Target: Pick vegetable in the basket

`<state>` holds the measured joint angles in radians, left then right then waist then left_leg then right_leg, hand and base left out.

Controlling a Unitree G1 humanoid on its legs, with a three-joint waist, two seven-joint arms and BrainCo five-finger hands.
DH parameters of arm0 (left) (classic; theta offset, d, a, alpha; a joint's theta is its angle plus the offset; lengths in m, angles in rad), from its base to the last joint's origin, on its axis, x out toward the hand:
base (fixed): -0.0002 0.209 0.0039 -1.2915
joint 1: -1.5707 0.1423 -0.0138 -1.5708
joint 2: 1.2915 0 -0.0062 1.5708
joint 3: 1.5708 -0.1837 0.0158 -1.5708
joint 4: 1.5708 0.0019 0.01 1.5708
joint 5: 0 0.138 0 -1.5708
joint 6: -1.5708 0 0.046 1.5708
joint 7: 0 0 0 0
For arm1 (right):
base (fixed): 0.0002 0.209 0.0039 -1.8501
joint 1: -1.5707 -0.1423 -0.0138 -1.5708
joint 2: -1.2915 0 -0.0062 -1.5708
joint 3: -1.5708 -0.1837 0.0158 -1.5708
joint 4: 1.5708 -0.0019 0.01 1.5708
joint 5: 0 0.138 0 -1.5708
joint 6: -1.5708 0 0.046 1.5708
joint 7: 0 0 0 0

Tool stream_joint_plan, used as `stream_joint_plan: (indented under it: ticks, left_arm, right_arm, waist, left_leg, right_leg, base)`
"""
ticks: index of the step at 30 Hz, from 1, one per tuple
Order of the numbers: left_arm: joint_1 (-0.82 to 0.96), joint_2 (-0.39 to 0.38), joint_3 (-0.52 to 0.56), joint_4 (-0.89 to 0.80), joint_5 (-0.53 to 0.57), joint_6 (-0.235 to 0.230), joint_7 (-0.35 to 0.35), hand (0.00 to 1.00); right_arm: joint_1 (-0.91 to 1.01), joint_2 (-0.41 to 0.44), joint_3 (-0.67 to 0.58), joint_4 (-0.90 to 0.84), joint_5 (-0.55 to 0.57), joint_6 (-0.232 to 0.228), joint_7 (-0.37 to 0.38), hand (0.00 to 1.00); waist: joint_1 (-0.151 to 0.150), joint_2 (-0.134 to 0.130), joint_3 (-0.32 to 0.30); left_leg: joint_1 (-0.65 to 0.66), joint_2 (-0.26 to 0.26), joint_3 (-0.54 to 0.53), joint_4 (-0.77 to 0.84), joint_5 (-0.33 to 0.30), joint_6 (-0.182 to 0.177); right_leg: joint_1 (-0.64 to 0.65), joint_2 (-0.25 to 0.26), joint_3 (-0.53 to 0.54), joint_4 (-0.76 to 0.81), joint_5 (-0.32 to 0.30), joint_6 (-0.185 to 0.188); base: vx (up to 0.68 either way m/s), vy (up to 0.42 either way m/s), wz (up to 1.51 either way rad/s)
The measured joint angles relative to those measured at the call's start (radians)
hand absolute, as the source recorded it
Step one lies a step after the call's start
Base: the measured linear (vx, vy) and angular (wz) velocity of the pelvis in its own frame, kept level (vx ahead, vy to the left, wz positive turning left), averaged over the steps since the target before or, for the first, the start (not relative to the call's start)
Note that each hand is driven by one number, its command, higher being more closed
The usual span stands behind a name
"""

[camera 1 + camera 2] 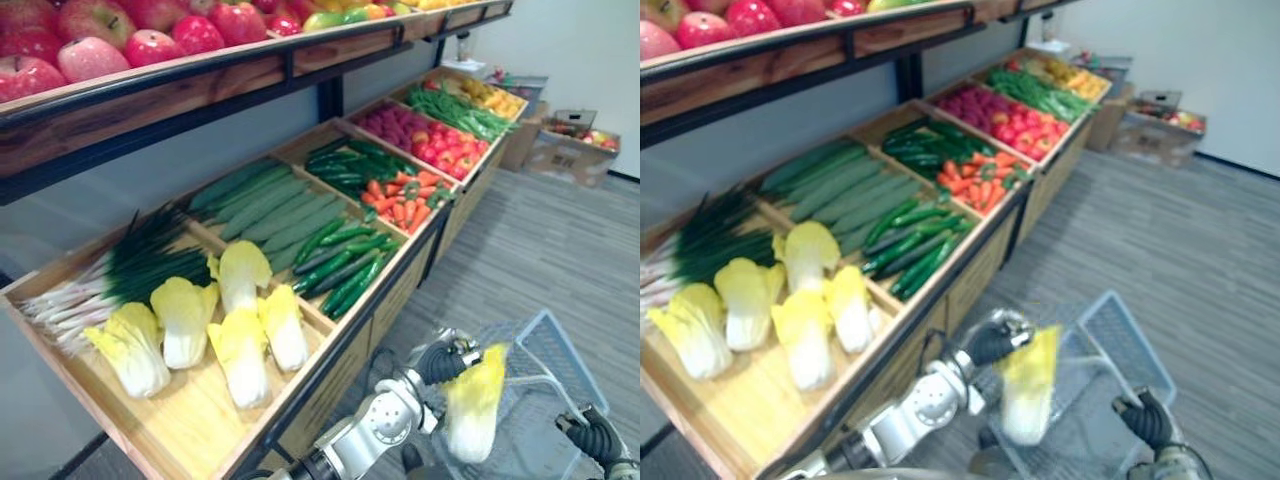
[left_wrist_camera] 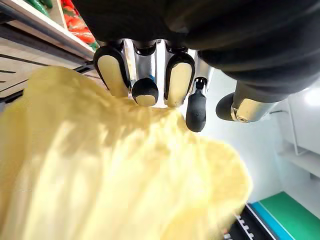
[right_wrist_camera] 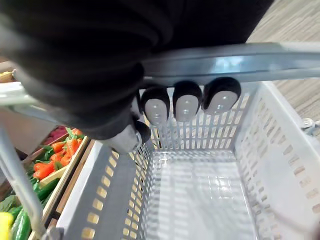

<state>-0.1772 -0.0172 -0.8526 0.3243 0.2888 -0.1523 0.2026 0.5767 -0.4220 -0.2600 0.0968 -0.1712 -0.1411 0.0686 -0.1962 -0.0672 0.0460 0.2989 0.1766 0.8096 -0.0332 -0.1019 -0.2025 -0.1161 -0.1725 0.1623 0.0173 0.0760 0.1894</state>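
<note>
The left hand (image 1: 441, 362) pinches the cabbage (image 1: 472, 405) by its leafy top, so it hangs over the basket (image 1: 570, 350) (right hand (image 1: 592, 436) curls round its handle (image 3: 240, 60)).

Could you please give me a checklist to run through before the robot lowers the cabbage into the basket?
1. Left hand gripping the cabbage: ok, fingers are curled on its leafy top and it hangs stem end down.
2. Cabbage above the basket: ok, it hangs over the side nearer the shelves.
3. Cabbage clear of the basket's rim: cannot tell.
4. Room inside the basket: ok, the right wrist view shows a bare bottom.
5. Right hand steadying the basket: ok, fingers are curled round the handle.
</note>
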Motion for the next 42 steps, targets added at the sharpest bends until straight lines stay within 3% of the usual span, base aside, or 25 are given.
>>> stream_joint_plan:
  ticks: [6,18,19,21,22,25,27,29,33,35,37,42]
  left_arm:
    - [0.002,0.000,-0.012,0.051,0.000,0.000,-0.055,1.00]
    - [0.015,0.000,-0.027,0.161,0.073,-0.001,-0.060,1.00]
    - [0.015,0.000,-0.026,0.161,0.077,-0.001,-0.061,0.00]
    - [0.014,0.000,-0.026,0.151,0.041,-0.001,-0.071,0.00]
    - [-0.020,0.001,0.035,-0.137,-0.150,-0.001,-0.082,0.00]
    - [-0.067,0.001,0.066,-0.232,-0.202,-0.041,-0.035,0.00]
    - [-0.071,0.002,0.147,-0.270,-0.204,-0.029,-0.044,0.00]
    - [-0.045,0.024,0.385,-0.423,-0.146,-0.024,0.034,0.00]
    - [0.019,0.068,0.662,-0.531,-0.071,-0.026,0.146,0.00]
    - [0.089,0.071,0.766,-0.554,-0.027,-0.027,0.178,0.00]
    - [0.141,0.071,0.908,-0.544,0.010,-0.014,0.221,0.00]
    - [0.177,0.071,1.274,-0.388,0.080,0.046,0.368,0.00]
  right_arm:
    - [-0.014,-0.002,-0.003,0.080,0.063,0.001,0.014,1.00]
    - [-0.034,0.063,-0.009,0.124,0.063,0.005,0.004,1.00]
    - [-0.042,0.075,-0.010,0.141,0.063,0.004,0.000,1.00]
    - [-0.061,0.095,-0.025,0.185,0.063,0.003,-0.006,1.00]
    - [-0.109,0.147,-0.092,0.404,0.074,0.004,-0.047,1.00]
    - [-0.112,0.172,-0.107,0.483,0.073,0.020,-0.082,1.00]
    - [-0.146,0.177,-0.124,0.578,0.073,0.005,-0.083,1.00]
    - [-0.215,0.199,-0.192,0.758,0.073,-0.003,-0.107,1.00]
    - [-0.237,0.224,-0.260,0.941,0.102,0.009,-0.130,1.00]
    - [-0.250,0.229,-0.294,0.996,0.103,0.011,-0.145,1.00]
    - [-0.263,0.238,-0.344,1.036,0.104,0.011,-0.155,1.00]
    - [-0.289,0.246,-0.439,1.091,0.102,0.009,-0.175,1.00]
  waist:
    - [-0.017,-0.011,0.006]
    - [-0.022,-0.027,0.017]
    - [-0.021,-0.032,0.019]
    - [-0.022,-0.036,0.021]
    - [-0.016,-0.032,0.019]
    - [0.008,-0.025,0.015]
    - [0.019,-0.017,0.010]
    - [0.022,-0.017,0.011]
    - [0.089,0.005,-0.001]
    - [0.102,0.006,-0.001]
    - [0.122,0.002,-0.001]
    - [0.131,-0.016,-0.010]
  left_leg:
    - [-0.019,-0.027,-0.052,-0.003,-0.003,0.014]
    - [-0.037,-0.032,-0.112,-0.005,-0.008,0.022]
    - [-0.037,-0.032,-0.113,-0.005,-0.010,0.023]
    - [-0.041,-0.032,-0.121,-0.004,-0.011,0.024]
    - [-0.069,-0.031,-0.186,0.001,-0.011,0.028]
    - [-0.064,-0.020,-0.196,0.002,-0.011,0.028]
    - [-0.073,-0.018,-0.214,0.002,-0.011,0.028]
    - [-0.090,-0.007,-0.252,0.012,-0.008,0.030]
    - [-0.110,0.011,-0.316,0.022,-0.004,0.029]
    - [-0.128,0.015,-0.348,0.031,-0.003,0.031]
    - [-0.148,0.018,-0.374,0.036,0.003,0.033]
    - [-0.173,0.025,-0.430,0.035,0.022,0.032]
  right_leg:
    - [0.008,-0.038,-0.028,-0.004,-0.006,0.015]
    - [0.002,-0.041,-0.045,-0.005,-0.008,0.019]
    - [0.002,-0.041,-0.045,-0.005,-0.009,0.019]
    - [0.003,-0.044,-0.049,-0.005,-0.010,0.021]
    - [0.020,-0.064,-0.103,-0.005,-0.017,0.030]
    - [0.034,-0.057,-0.109,0.000,-0.017,0.031]
    - [0.035,-0.059,-0.128,0.001,-0.017,0.031]
    - [0.049,-0.061,-0.161,0.000,-0.018,0.032]
    - [0.081,-0.060,-0.223,0.000,-0.018,0.031]
    - [0.092,-0.063,-0.252,-0.002,-0.019,0.029]
    - [0.097,-0.066,-0.278,-0.005,-0.020,0.027]
    - [0.124,-0.065,-0.333,-0.017,-0.037,0.018]
  base:
    - [0.01,0.001,0.20]
    - [0.02,-0.047,0.05]
    - [0.00,-0.051,0.02]
    - [0.02,-0.089,0.34]
    - [0.06,-0.130,0.73]
    - [0.04,-0.085,0.31]
    - [0.01,-0.067,0.17]
    - [0.00,-0.095,0.38]
    - [0.00,-0.077,0.46]
    - [0.00,-0.049,0.46]
    - [-0.03,-0.050,0.38]
    - [-0.03,-0.056,0.35]
